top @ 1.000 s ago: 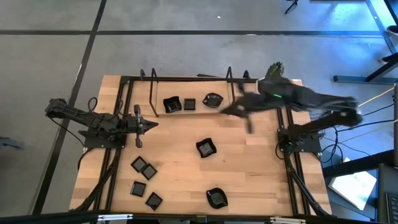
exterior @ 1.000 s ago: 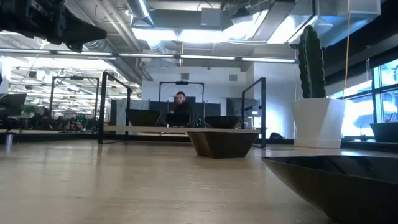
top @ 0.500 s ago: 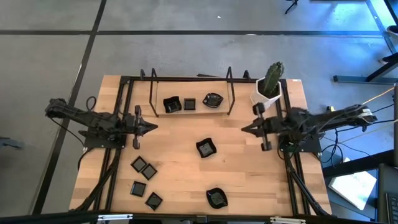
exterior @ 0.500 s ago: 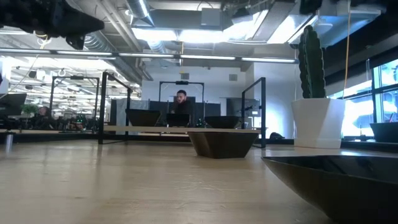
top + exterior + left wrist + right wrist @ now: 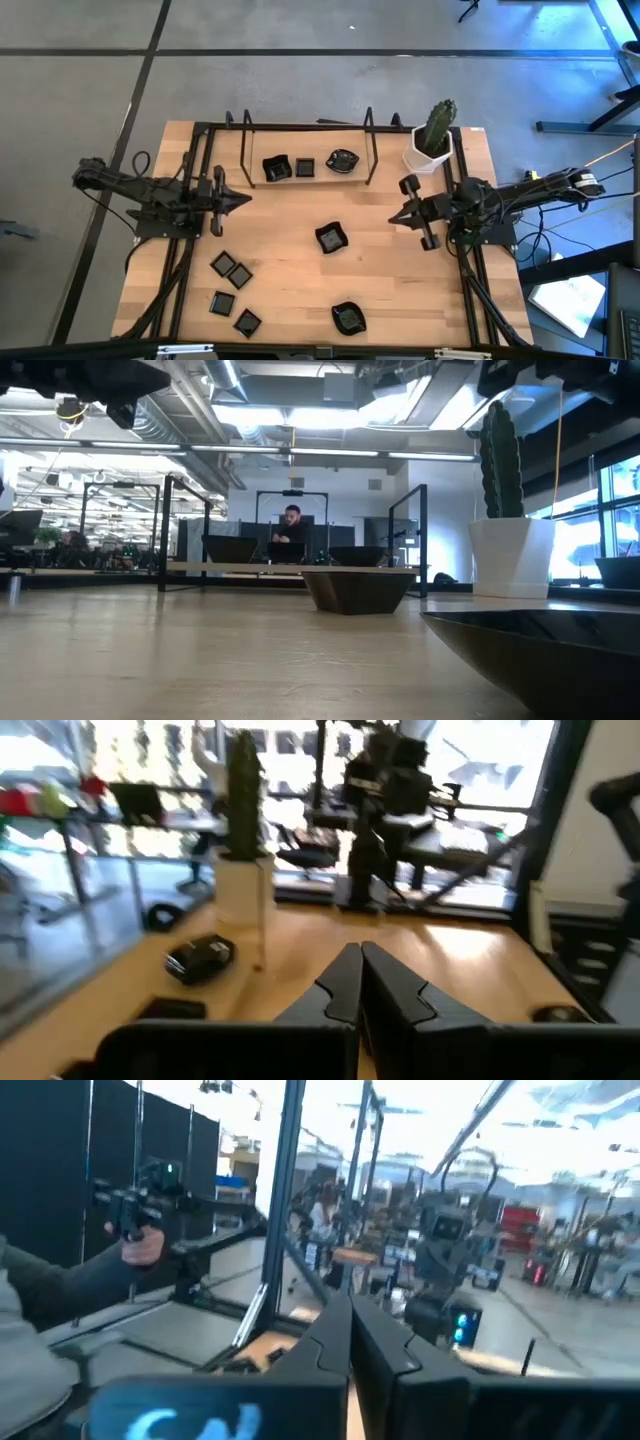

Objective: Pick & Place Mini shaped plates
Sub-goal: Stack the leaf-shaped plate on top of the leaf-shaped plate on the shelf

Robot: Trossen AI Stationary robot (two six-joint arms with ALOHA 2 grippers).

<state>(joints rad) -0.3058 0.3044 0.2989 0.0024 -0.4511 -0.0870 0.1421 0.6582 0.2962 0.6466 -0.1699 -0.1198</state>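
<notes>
Several glossy black mini shaped plates lie about the wooden table: three on the raised far shelf inside the black frame (image 5: 305, 168), one in the middle (image 5: 331, 237), one near the front edge (image 5: 348, 318), and several small squares at the near left (image 5: 232, 269). My left gripper (image 5: 249, 198) hovers shut at the table's left, pointing level toward the right. My right gripper (image 5: 392, 218) hovers shut at the table's right, pointing toward the left. Both are clear of every plate. In the wrist views both pairs of fingers (image 5: 360, 960) (image 5: 350, 1308) are closed with nothing between them.
A white cactus pot (image 5: 432, 150) stands at the far right corner, just beyond my right arm. A black tube frame (image 5: 245, 140) fences the far shelf. In the right wrist view a person's hand (image 5: 140, 1245) holds a device beyond the table.
My right gripper has swung back from above the far shelf toward the table's right edge and come down, turning somewhat, and stayed shut. My left gripper has risen slightly and rolled a little. No plate has moved.
</notes>
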